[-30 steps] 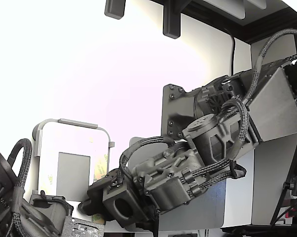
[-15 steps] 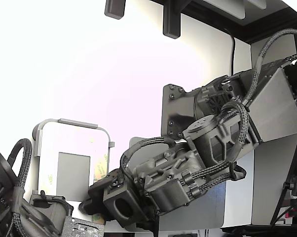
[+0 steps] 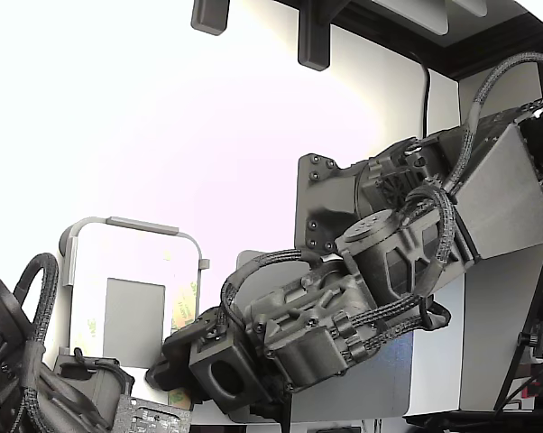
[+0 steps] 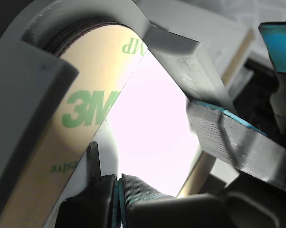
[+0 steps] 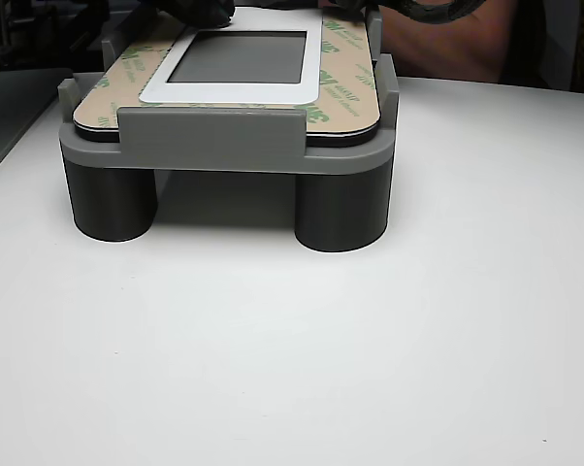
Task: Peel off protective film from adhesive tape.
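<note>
**I creep down to the corner of the film**

My big dark arm point(image 3: 407, 244) has tipped down a tiny bit since a moment ago. My gripper point(image 3: 177, 361) has slid a little lower along the grey holder point(image 5: 214, 141). That puts me closer to the edge I want to grab, so I think the peel is only starting.

The white panel point(image 5: 311, 83) lies flat in the holder. The protective film point(image 4: 86, 109) is a thin, shiny, pale strip with green letters. It runs along the panel's edge and bends around the corner. It looks stuck down flat, with no bit lifted yet.

My fingers point(image 4: 98, 192) look pressed together right at the film's edge. I cannot tell if any film is caught between them. My blue pad point(image 4: 281, 40) sits off to one side, touching nothing.
</note>
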Available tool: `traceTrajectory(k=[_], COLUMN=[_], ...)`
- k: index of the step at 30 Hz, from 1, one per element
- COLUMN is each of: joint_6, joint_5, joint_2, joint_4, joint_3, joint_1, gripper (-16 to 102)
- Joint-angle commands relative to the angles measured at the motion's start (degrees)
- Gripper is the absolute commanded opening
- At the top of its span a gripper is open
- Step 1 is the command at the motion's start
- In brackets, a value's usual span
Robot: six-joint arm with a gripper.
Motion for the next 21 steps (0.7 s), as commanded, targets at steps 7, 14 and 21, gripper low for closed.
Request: traceTrajectory(k=[7, 14, 21], joint_6=[0.6, 1.0, 0.3], joint_5=[0.4, 0.8, 0.8], joint_2=[2.0, 2.2, 1.6], joint_4=[0.4, 0.5, 0.8], joint_3=[-0.8, -0.8, -1.8], joint_1=[0.1, 0.4, 0.4], gripper=[-10, -10, -10])
